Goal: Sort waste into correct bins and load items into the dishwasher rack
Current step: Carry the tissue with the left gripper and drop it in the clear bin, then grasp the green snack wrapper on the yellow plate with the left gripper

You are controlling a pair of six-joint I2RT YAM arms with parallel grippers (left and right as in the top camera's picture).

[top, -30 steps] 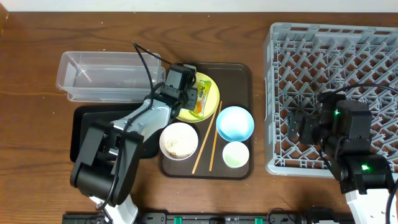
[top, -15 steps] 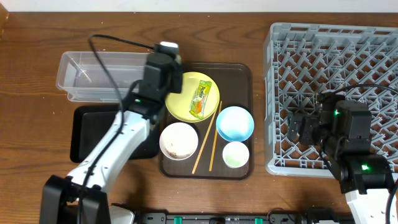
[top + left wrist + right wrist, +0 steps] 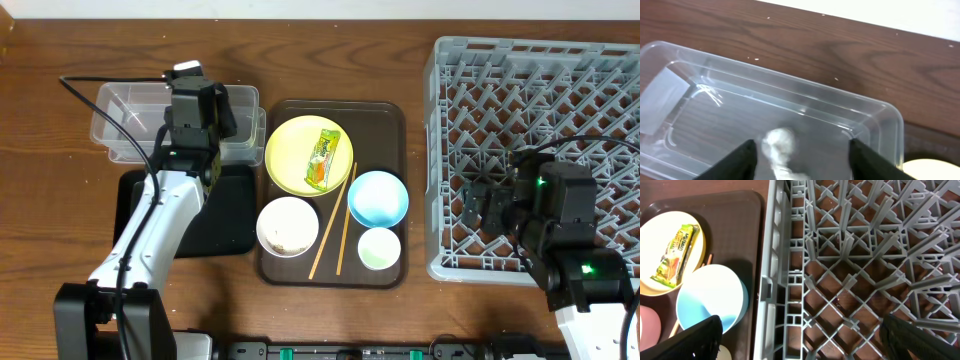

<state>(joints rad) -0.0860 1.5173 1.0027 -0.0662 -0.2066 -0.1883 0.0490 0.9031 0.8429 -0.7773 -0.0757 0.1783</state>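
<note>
My left gripper (image 3: pixel 197 100) hovers over the clear tub (image 3: pixel 130 125), jaws open. In the left wrist view a blurred white tissue (image 3: pixel 779 145) shows between the spread fingers (image 3: pixel 740 162), over the tub's floor (image 3: pixel 790 100) and near the left finger. The yellow plate (image 3: pixel 295 160) carries the green-and-yellow wrapper (image 3: pixel 323 160). The blue bowl (image 3: pixel 378 198), white bowl (image 3: pixel 288 226), pale cup (image 3: pixel 379 248) and chopsticks (image 3: pixel 330 225) lie on the brown tray (image 3: pixel 385 115). My right gripper (image 3: pixel 480 205) stands open above the grey rack's (image 3: pixel 540 90) left edge (image 3: pixel 775 280), holding nothing.
The black tray (image 3: pixel 225 215) lies in front of the clear tub, partly under my left arm. The right wrist view also shows the plate (image 3: pixel 655 235), the wrapper (image 3: pixel 675 255) and the blue bowl (image 3: pixel 710 297) beside the rack wall.
My left arm swung from the yellow plate leftward to over the clear tub, and its jaws went from shut to open. The right arm has not moved.
</note>
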